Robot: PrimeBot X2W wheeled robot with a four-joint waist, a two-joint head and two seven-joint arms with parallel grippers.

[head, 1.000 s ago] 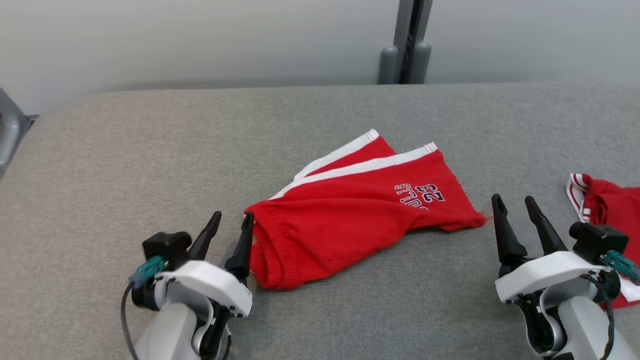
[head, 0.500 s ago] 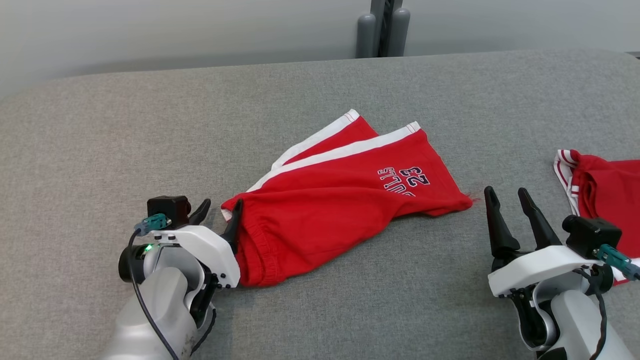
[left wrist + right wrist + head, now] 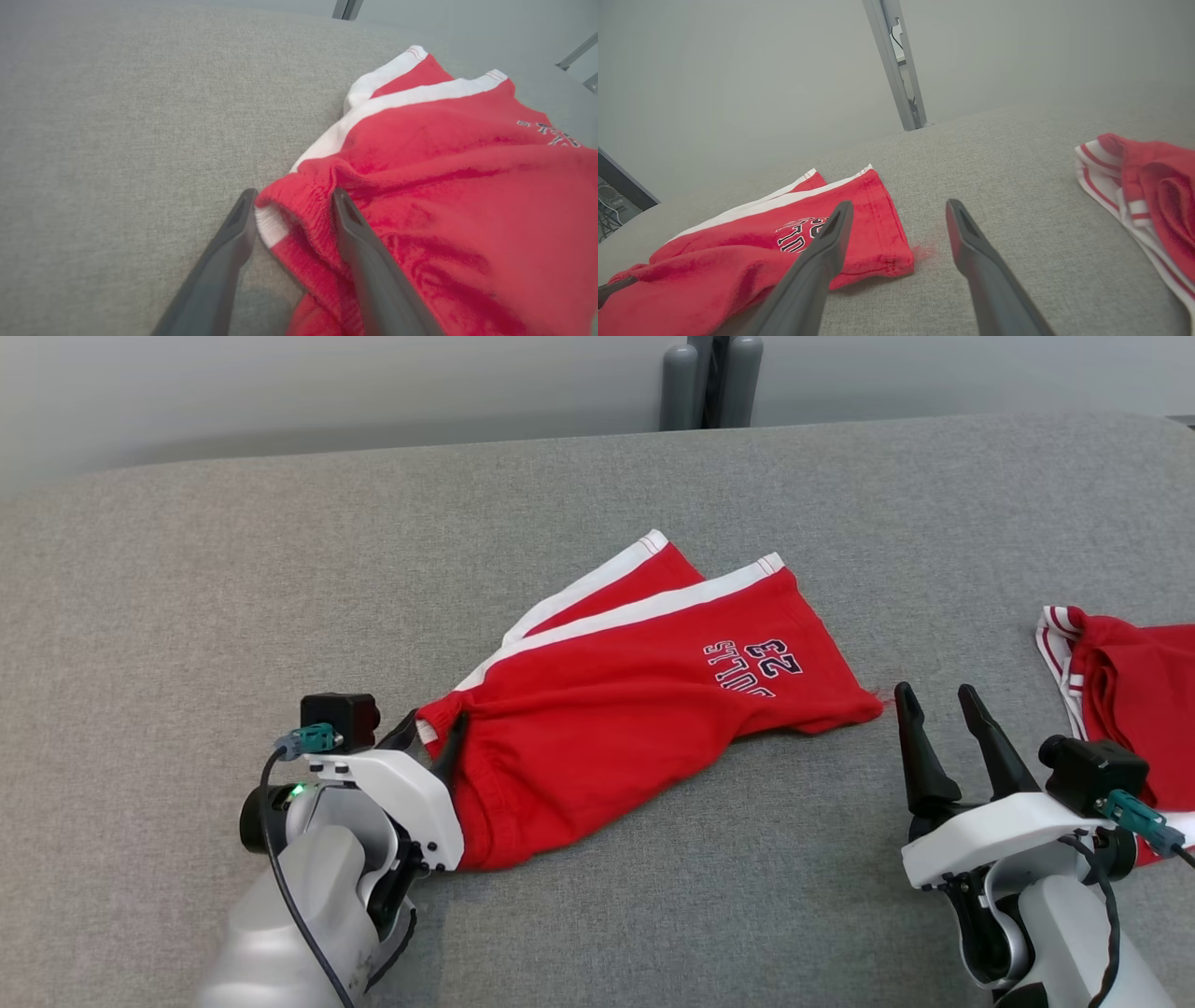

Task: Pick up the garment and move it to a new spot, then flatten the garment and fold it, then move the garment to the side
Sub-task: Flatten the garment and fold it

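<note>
Straddling the waistband corner of the shorts [image 3: 635,709] with the left gripper [image 3: 293,196], jaws apart, gripping nothing; lying slantwise on the grey cushion [image 3: 233,569], stretching legs-first toward the spread, empty right gripper [image 3: 934,691].

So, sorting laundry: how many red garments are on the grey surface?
2: red white-striped shorts in the middle; a bunched red-and-white garment at the right edge, partly out of frame.
</note>
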